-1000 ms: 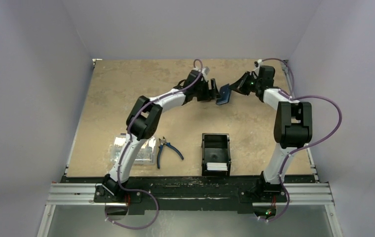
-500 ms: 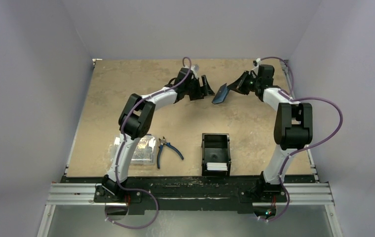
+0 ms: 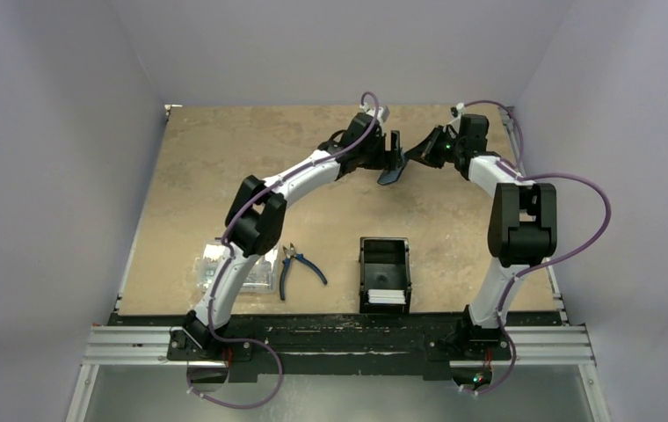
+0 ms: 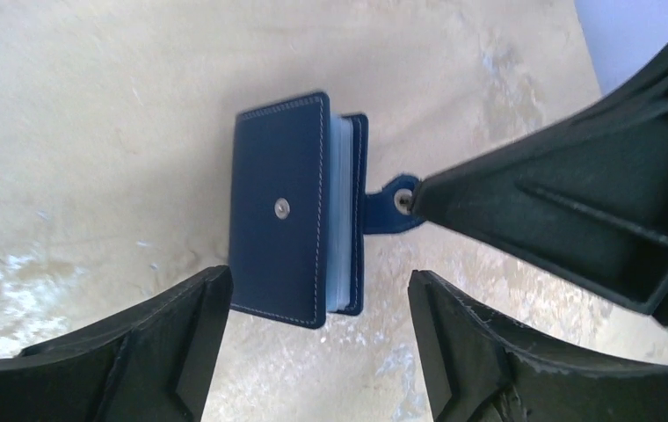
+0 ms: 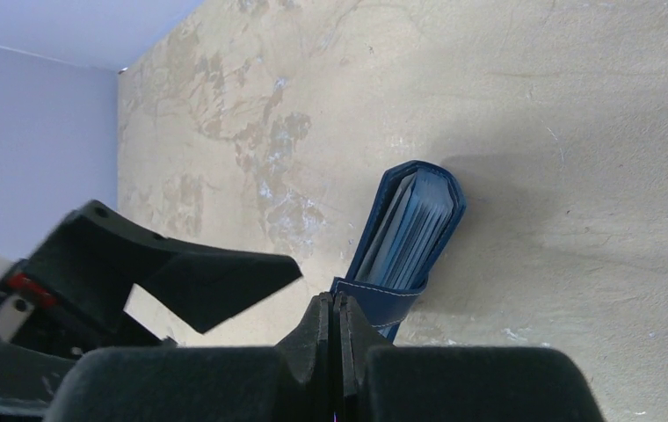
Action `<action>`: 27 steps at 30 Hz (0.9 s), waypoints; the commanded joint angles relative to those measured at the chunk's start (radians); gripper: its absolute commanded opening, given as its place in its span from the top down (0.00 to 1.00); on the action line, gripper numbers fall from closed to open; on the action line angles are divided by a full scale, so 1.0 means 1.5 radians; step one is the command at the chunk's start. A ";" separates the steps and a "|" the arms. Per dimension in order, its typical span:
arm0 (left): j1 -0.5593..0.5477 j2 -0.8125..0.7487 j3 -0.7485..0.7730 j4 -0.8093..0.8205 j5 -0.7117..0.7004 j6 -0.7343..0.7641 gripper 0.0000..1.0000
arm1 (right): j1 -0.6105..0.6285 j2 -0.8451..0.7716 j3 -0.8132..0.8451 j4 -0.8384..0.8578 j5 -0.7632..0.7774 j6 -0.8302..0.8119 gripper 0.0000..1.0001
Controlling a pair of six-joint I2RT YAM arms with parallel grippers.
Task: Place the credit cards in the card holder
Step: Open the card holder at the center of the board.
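From above, the right gripper (image 3: 411, 158) holds the card holder (image 3: 389, 177) near the table's far edge, right of middle, with the left gripper (image 3: 393, 158) just beside it. The credit cards (image 3: 386, 297) lie in the black tray (image 3: 384, 255) at the near edge.

The left wrist view shows the left jaws spread wide, touching nothing. Closing off-centre could twist the holder loose.

The right wrist view shows the right jaws clamped only on the thin strap. The folded holder dangles, so it may slip.

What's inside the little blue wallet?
Between the covers of the blue wallet, a stack of pale see-through sleeves shows edge-on. Whether anything is tucked inside them is hidden.
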 commanded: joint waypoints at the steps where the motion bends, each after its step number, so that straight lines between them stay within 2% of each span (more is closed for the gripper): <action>1: 0.007 0.020 0.049 -0.055 -0.065 0.029 0.23 | 0.000 -0.033 0.032 0.009 -0.019 -0.011 1.00; 5: 0.007 0.025 0.053 -0.049 -0.063 0.028 0.29 | 0.000 -0.032 0.031 0.008 -0.023 -0.015 1.00; 19: 0.007 0.048 0.069 -0.051 -0.035 0.024 0.23 | 0.000 -0.029 0.031 0.008 -0.026 -0.016 1.00; 23: 0.008 0.058 0.081 -0.063 -0.059 0.010 0.30 | 0.000 -0.030 0.030 0.009 -0.030 -0.017 1.00; 27: 0.011 0.092 0.120 -0.090 -0.053 -0.001 0.32 | 0.000 -0.029 0.035 -0.006 -0.017 -0.021 1.00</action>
